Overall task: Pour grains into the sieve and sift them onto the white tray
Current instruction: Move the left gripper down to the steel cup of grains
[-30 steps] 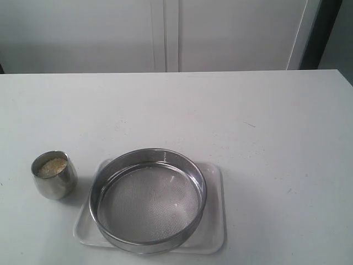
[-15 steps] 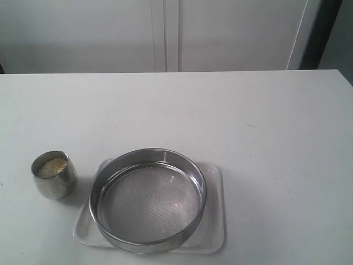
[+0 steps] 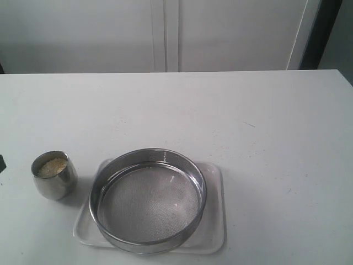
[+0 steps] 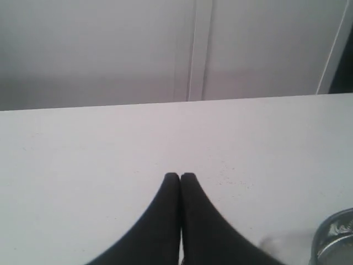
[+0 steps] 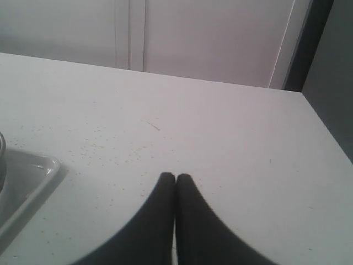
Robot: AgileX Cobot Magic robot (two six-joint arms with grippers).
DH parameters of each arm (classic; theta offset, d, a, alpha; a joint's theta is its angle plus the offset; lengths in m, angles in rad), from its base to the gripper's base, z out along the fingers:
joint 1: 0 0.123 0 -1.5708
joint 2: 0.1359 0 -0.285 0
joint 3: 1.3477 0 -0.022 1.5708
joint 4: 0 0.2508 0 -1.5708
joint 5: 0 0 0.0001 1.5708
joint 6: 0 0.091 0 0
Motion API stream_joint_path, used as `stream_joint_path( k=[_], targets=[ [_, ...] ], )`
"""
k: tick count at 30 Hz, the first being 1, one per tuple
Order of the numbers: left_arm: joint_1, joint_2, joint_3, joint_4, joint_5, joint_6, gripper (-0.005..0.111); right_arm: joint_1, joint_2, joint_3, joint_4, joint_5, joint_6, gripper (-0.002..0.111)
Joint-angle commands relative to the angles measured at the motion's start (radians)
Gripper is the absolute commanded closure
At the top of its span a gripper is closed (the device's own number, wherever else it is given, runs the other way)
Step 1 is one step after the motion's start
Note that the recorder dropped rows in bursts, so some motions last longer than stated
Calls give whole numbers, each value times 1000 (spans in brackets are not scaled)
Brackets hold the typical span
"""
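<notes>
Left wrist view shows your left gripper [image 4: 180,176] with its two black fingers pressed together and nothing between them. It is held well above the bare bench [image 4: 83,149] and points toward the far edge. Your right gripper [image 5: 175,176] is posed the same way: fingers tight together, empty, aimed toward the bench's far right corner.

The sieve [image 3: 148,204] sits on the white tray [image 3: 214,232] by the near edge of the bench, left of middle, its mesh bare. It covers most of the tray. The grains [image 3: 51,167] lie in a steel cup [image 3: 54,186] standing upright just beside the tray, toward the left edge.

From the right wrist you see only one corner of the tray [image 5: 33,171]; the rest is cut off. A curved steel rim [image 4: 336,237] is clipped by the left wrist frame, and you cannot tell which vessel it belongs to. A dark sliver [image 3: 1,163] at the exterior frame's left border is too small to identify.
</notes>
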Motion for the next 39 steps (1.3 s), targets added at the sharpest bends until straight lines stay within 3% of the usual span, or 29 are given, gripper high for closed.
stream_joint_path(
  k=[1,5,9,30,39],
  targets=[
    [-8,79,7,82,-105,-7,94,0,-6,5,-9,-13,-8,108],
    [-8,155,7,115,-201,-7,53,0,-6,5,-9,-13,-8,108],
    [-8,226,-2,53,-212,-72,3,0,-6,5,-9,-13,-8,108],
    [-8,442,-110,152,-226,-53,2,0,-6,5,-9,-13,-8,108],
    [-8,546,-111,154,-307,-2,2,0,-6,5,-9,-13,-8,108]
  ],
)
